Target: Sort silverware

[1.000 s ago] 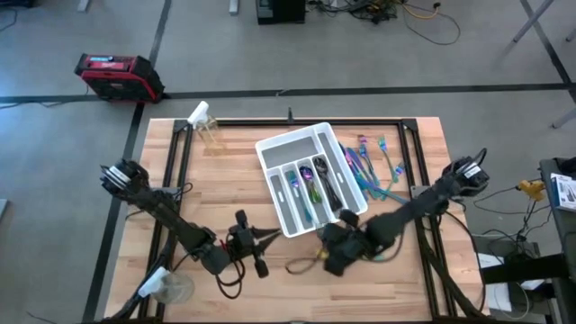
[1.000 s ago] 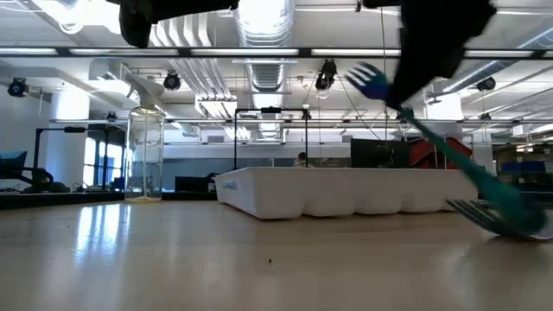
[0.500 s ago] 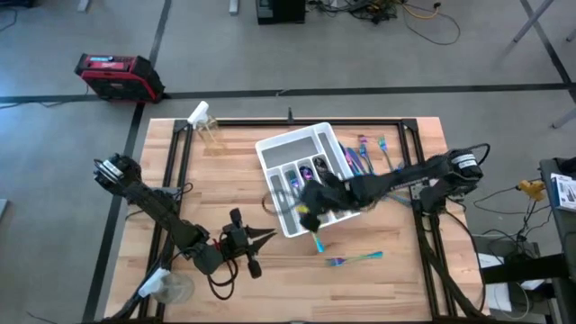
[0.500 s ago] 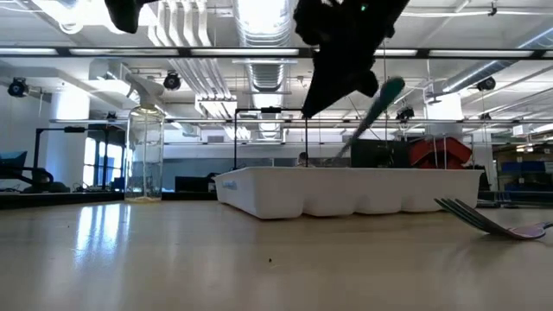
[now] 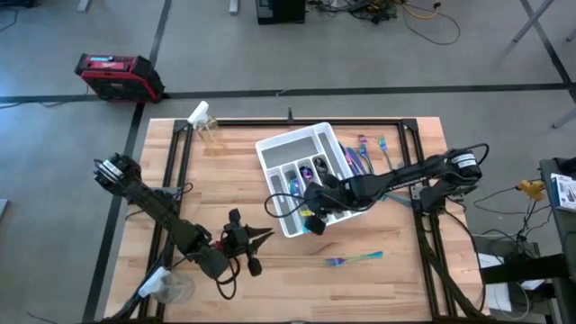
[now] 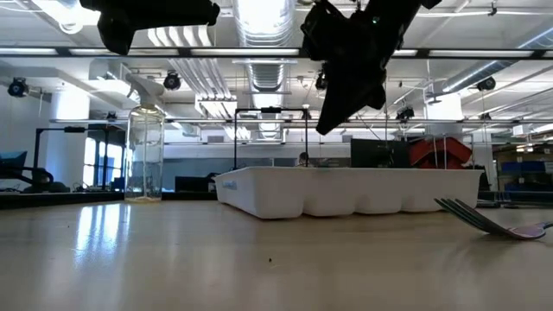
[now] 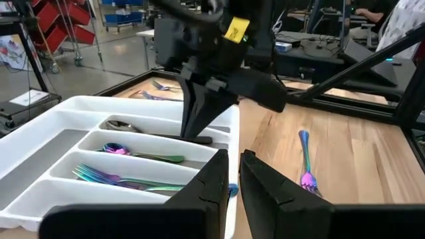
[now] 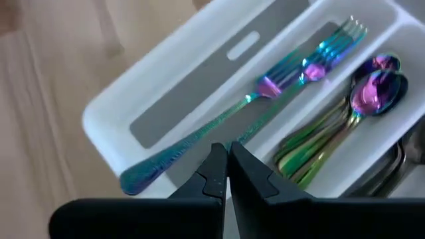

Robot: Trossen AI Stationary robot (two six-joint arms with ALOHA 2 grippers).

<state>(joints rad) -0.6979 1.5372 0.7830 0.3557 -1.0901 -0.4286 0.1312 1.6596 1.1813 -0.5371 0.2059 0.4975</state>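
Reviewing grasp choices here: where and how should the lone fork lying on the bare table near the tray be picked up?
Grip the fork at mid-handle from straight above, fingers closing across its width: it lies flat on the table, slim, with bare wood on both sides.

Bright, even light was cast from ceiling fixtures [image 6: 259,22], glaring in the low view. A pale sheen was reflected on the tabletop [image 6: 95,233]. Nearby forks [image 8: 265,93] were slightly blurred in the right wrist view.
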